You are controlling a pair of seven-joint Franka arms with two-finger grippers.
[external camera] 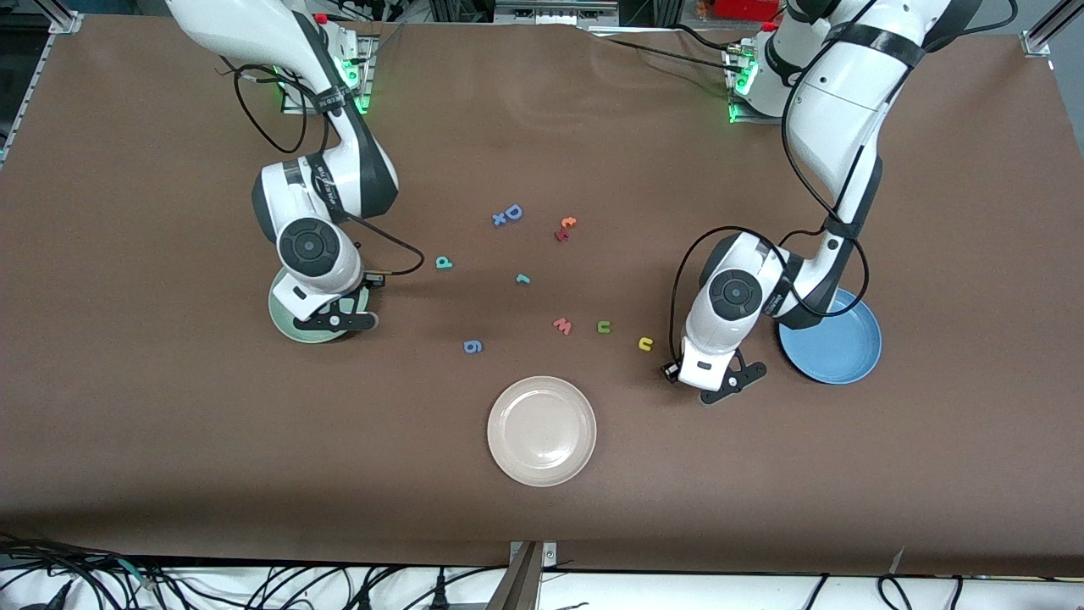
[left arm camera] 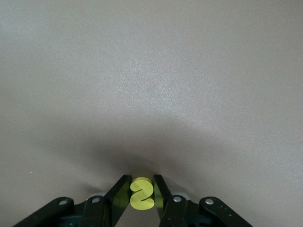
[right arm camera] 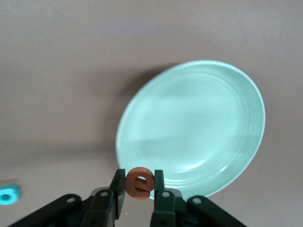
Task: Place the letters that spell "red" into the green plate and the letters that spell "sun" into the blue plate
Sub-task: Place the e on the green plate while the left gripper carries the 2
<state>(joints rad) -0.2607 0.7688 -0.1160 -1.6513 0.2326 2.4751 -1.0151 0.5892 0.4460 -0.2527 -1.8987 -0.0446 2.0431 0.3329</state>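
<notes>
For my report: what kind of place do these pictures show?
Most likely a robotics lab. Two white robot arms are bolted at the edge of a table covered in brown cloth, bundles of cables run along its front, and small foam letters and plates are laid out for sorting.

My black fingers (left arm camera: 122,196) around a yellow "s" (left arm camera: 141,193), my other black fingers (right arm camera: 117,187) around an orange "e" (right arm camera: 140,182), pale mint-green plate (right arm camera: 227,142), mid-blue plate (external camera: 843,356), beige-white plate (external camera: 542,431), brown table (external camera: 169,440), pink-red "w" (external camera: 562,325), blue "g" (external camera: 473,346)

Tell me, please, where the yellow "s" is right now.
The yellow "s" sits pinched in the left gripper, low over bare table beside the blue plate.
</notes>
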